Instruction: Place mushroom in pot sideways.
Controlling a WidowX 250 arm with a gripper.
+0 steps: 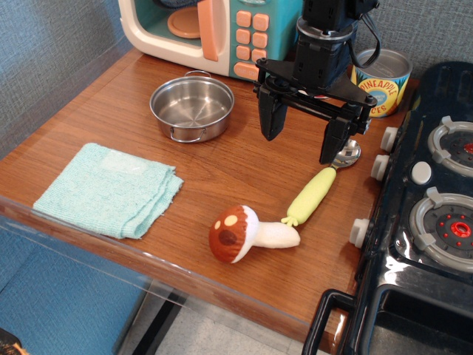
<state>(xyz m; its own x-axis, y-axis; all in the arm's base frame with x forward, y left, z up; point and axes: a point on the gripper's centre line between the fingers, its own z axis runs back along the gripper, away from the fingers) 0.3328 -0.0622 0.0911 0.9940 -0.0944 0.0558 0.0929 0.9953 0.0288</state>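
Lying on its side near the front edge of the wooden desk [244, 166], the mushroom [251, 234] has its spotted reddish-brown cap toward the left and its white stem toward the right. Only one view is available, observation.image.

The stem tip sits just beside, possibly touching, the lower end of the spoon [319, 188], whose yellow-green handle runs diagonally up to the right; its metal bowl lies partly under the gripper.

The pot [192, 108] stands upright toward the back left of the desk, well apart from the mushroom. Its interior is bare shiny steel, one small handle faces the front and another the back.

The gripper [304, 134] hangs above the desk between pot and stove, fingers [271, 115] spread wide and pointing downward, released, holding nothing. It is apart from both mushroom and pot.

A folded light-blue cloth [108, 190] lies flat on the left front of the desk. A toy microwave [207, 33] stands at the back, just behind the pot. A pineapple can [384, 81] stands at the back right, partly hidden by the arm. A black toy stove [421, 214] adjoins the right edge of the desk.
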